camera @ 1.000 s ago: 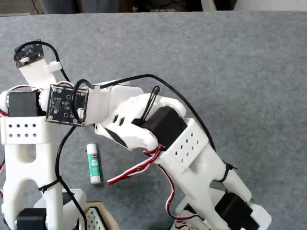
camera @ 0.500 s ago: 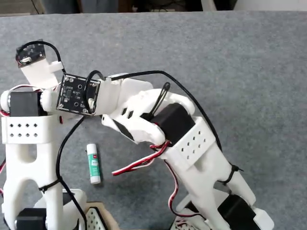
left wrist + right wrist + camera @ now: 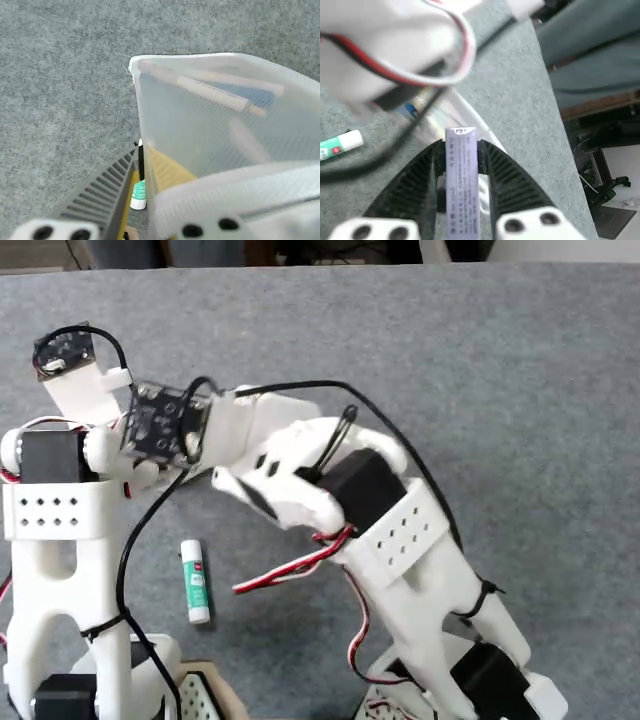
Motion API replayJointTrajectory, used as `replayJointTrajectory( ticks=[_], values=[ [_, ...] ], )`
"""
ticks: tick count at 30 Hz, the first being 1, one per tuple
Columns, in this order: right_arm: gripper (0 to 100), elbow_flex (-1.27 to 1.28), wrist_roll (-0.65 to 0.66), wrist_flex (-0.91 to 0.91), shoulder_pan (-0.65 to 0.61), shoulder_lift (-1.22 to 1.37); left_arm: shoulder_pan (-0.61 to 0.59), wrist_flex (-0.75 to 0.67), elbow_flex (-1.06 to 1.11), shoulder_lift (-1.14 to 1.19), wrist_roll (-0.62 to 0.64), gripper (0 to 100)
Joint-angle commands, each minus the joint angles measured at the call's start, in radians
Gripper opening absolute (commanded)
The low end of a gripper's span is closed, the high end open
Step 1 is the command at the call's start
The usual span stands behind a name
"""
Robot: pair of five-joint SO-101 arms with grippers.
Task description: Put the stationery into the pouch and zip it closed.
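Observation:
In the left wrist view a translucent mesh pouch (image 3: 210, 120) hangs upright with pens (image 3: 210, 92) inside it. My left gripper (image 3: 144, 154) is shut on the pouch's edge. My right gripper (image 3: 461, 146) is shut on a flat lavender bar (image 3: 461, 190), which stands out past the fingertips just above the pouch's mouth (image 3: 470, 116). A green and white glue stick (image 3: 195, 580) lies on the grey table; both wrist views also show the glue stick (image 3: 138, 195) (image 3: 335, 146). From above, the right arm (image 3: 300, 480) reaches across to the left arm (image 3: 55, 500).
Grey felt (image 3: 500, 370) covers the table, open on the far and right sides. The right arm's black cable (image 3: 330, 405) and red-white wires (image 3: 290, 575) loop over the work spot. Beyond the table's far edge stands dark furniture (image 3: 600, 150).
The right arm's wrist has swung away from the front edge, toward the far side and slightly right. The left arm and the glue stick have stayed put.

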Motion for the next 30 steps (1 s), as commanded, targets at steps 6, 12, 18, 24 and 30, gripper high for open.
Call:
replayJointTrajectory(
  ticks=[6,12,18,24,30],
  values=[
    [1.4,-0.059,0.006,0.014,0.043,-0.048,0.002,0.025,0.042,0.003,-0.003,3],
    [1.3,-0.058,0.006,0.009,-0.018,-0.047,0.004,0.025,0.042,0.003,-0.003,3],
    [1.4,-0.002,0.006,0.009,-0.035,-0.047,0.004,0.025,0.038,0.003,-0.003,3],
    [1.5,0.071,0.006,0.014,-0.034,-0.048,0.024,0.025,0.042,0.003,-0.003,3],
    [11.9,0.068,0.006,0.017,-0.031,-0.056,0.024,0.025,0.044,0.003,-0.003,3]
  ],
)
